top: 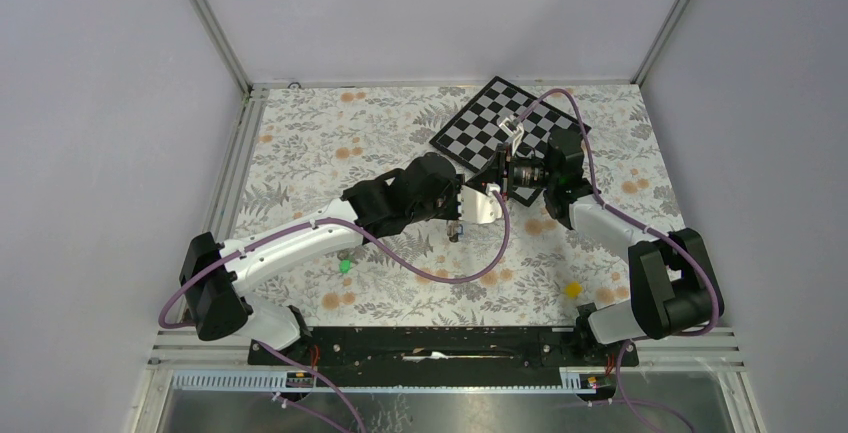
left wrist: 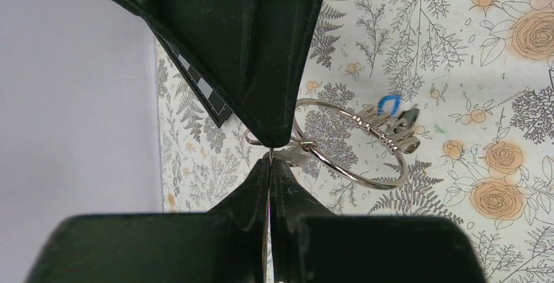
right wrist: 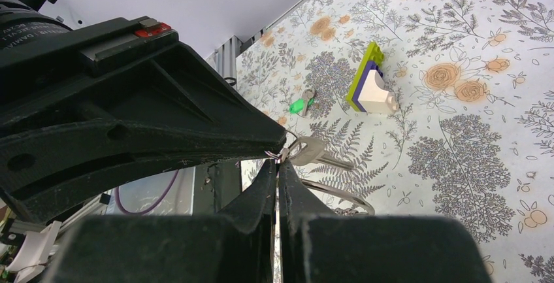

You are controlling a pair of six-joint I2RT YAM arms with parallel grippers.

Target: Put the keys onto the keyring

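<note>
Both grippers meet tip to tip above the middle of the table. My left gripper is shut on the head of a silver key. My right gripper is shut on the keyring, a thin silver wire loop that hangs out to one side. A blue-headed key and a black-headed key hang together on the ring's far side. A green-headed key lies loose on the flowered cloth, in front of the left arm. How the held key sits against the wire is hidden by the fingertips.
A lime green, white and purple wedge block lies beside the green key. A small yellow cube sits near the right arm's base. A checkerboard lies at the back, partly under the right arm. Grey walls close off three sides.
</note>
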